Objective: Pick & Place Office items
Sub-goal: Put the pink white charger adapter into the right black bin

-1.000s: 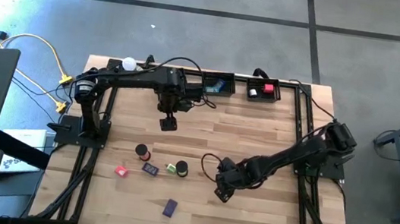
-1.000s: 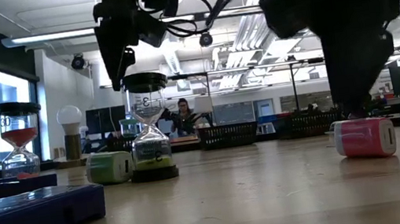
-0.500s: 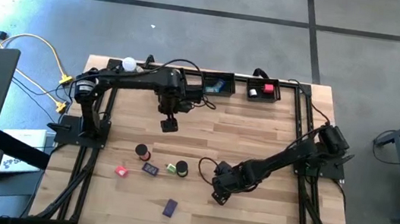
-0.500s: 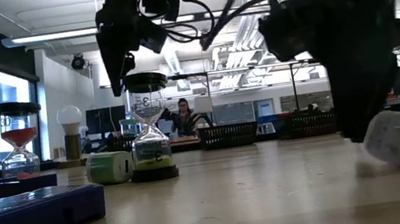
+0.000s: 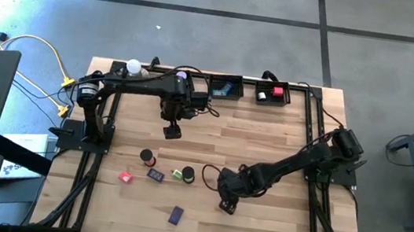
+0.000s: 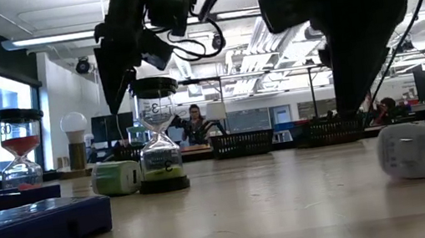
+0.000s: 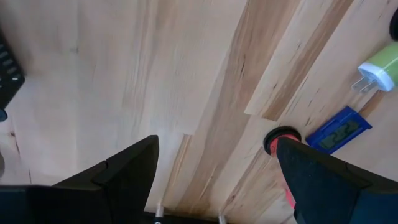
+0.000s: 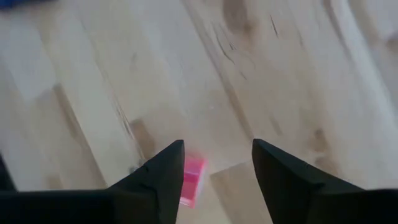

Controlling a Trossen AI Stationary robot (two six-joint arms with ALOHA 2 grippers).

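Two dark arms work above a wooden desk (image 5: 267, 139). The right tool (image 8: 217, 149), fingers apart and gripping nothing, hangs low near the desk's front, over a small pink block (image 8: 193, 179) that lies loose on the boards and is framed between its fingers. The left tool (image 5: 171, 131) waits, spread wide, nearer the black trays (image 5: 226, 87). The block looks light, rigid and smooth-sided (apt to tumble if nudged), so a centred hold across two opposite flat faces seems soundest.
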